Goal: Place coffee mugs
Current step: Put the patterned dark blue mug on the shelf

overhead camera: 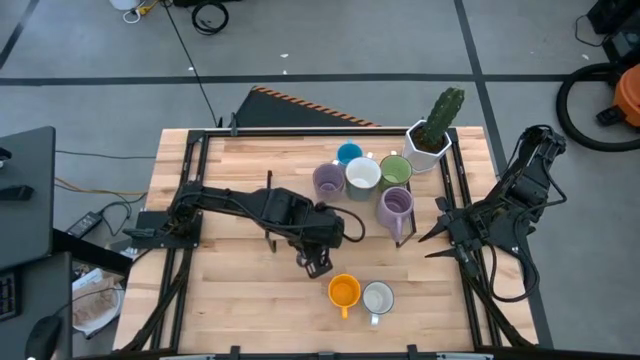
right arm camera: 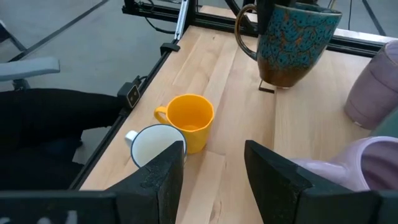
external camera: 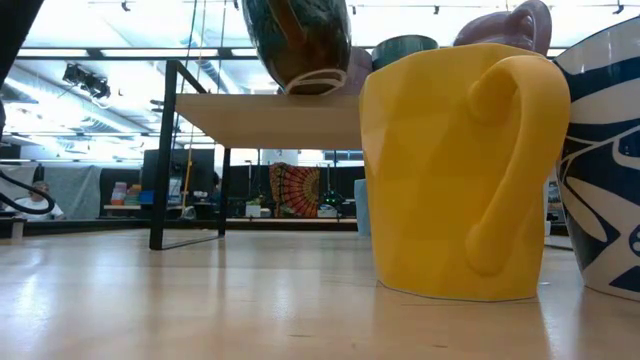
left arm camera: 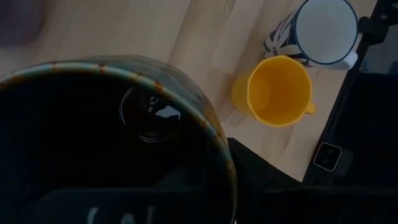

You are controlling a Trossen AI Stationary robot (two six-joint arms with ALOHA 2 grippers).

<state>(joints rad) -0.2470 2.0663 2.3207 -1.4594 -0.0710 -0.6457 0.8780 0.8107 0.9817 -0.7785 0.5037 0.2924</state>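
Left gripper pinches your dark mug aloft beside the orange mug, probably to land on the raised shelf; right gripper waits spread.

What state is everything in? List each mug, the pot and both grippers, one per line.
dark mug: lifted off the table, left gripper jaws shut on it.
orange mug: upright, empty, on the table.
patterned white mug: upright, empty, beside it.
blue mug, plain white mug, green mug, lavender mugs: upright, clustered.
cactus pot: upright.
right gripper: jaws open, empty.
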